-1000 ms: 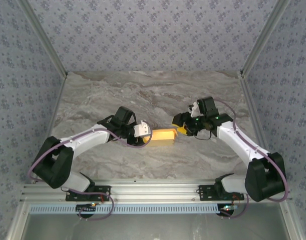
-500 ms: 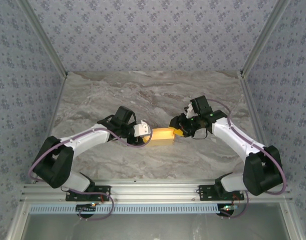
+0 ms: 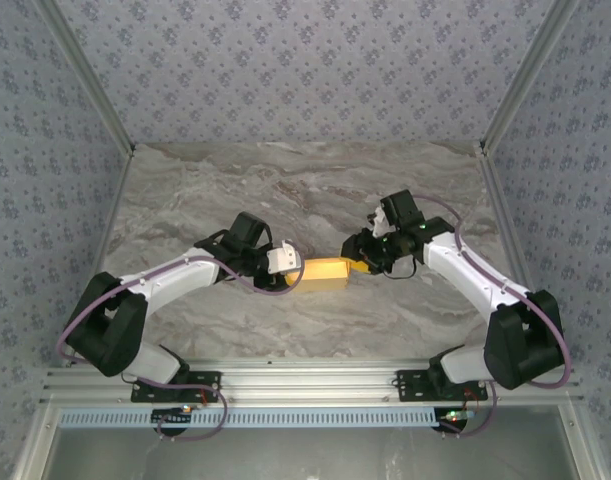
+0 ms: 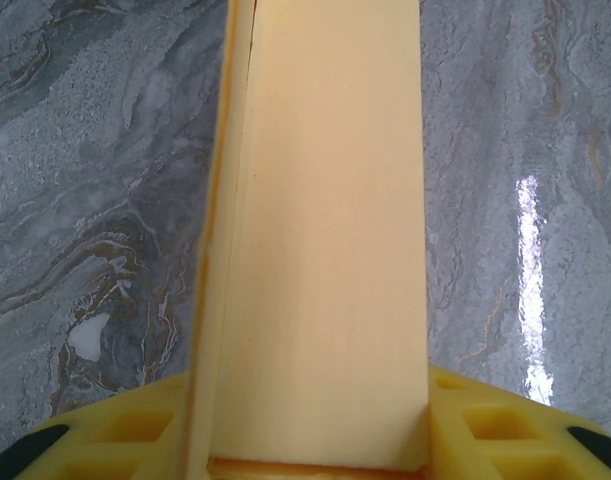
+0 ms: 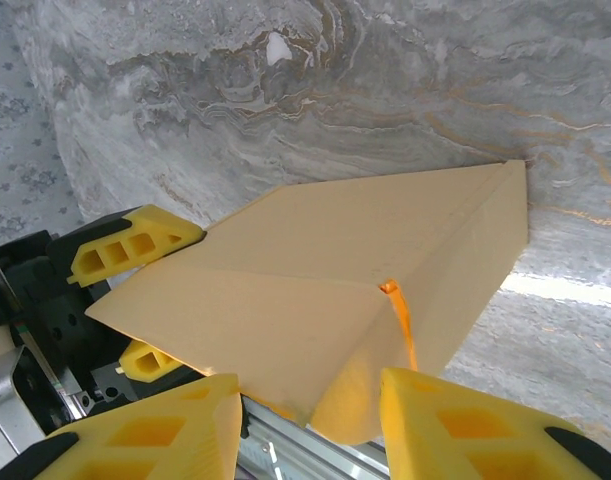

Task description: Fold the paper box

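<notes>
**Operator:** Left gripper (image 3: pixel 293 270) first: I have it clamped on the left end of the paper box (image 3: pixel 325 269), a yellow finger (image 4: pixel 495 435) on each side

**Supervisor:** And the right gripper (image 3: pixel 357 260)?

**Operator:** Its fingertips (image 5: pixel 465 425) flank the box's other end, low in my wrist frame. I cannot tell if they pinch it

**Supervisor:** Where's the box?

**Operator:** Centre of my top frame, on the marble table (image 3: pixel 285 190), between both grippers
</notes>
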Tool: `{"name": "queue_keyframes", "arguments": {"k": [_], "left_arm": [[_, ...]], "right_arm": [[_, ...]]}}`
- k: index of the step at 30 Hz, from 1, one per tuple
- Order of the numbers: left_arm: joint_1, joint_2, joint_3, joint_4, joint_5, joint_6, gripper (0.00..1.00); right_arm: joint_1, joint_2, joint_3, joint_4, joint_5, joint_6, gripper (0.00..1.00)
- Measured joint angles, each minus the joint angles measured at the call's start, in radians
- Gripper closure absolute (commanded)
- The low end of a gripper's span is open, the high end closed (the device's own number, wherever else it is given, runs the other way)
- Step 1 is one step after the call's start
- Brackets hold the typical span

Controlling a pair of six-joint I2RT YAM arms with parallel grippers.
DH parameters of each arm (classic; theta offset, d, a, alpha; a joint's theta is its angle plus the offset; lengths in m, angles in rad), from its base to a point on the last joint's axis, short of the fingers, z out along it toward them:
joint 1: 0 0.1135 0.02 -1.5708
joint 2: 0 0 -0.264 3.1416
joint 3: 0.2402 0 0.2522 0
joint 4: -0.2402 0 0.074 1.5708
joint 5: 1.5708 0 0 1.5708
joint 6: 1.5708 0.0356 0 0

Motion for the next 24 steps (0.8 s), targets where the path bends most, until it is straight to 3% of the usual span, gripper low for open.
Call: {"name": "queue_keyframes", "arguments": {"k": [11, 18, 24], "left_arm": [[-0.002, 0.002, 0.002, -0.001, -0.003, 0.003, 0.55], [-0.002, 0.014, 0.016, -0.005, -0.005, 0.007, 0.55], [-0.002, 0.019, 0.021, -0.014, -0.004, 0.042, 0.56]], "right_arm": [[-0.006, 0.003, -0.006, -0.013, -0.002, -0.022, 0.61], [-0.013, -0.023, -0.031, -0.005, 0.006, -0.023, 0.46], [-0.066, -0.124, -0.033, 0.074, 0.04, -0.244, 0.33]]}}
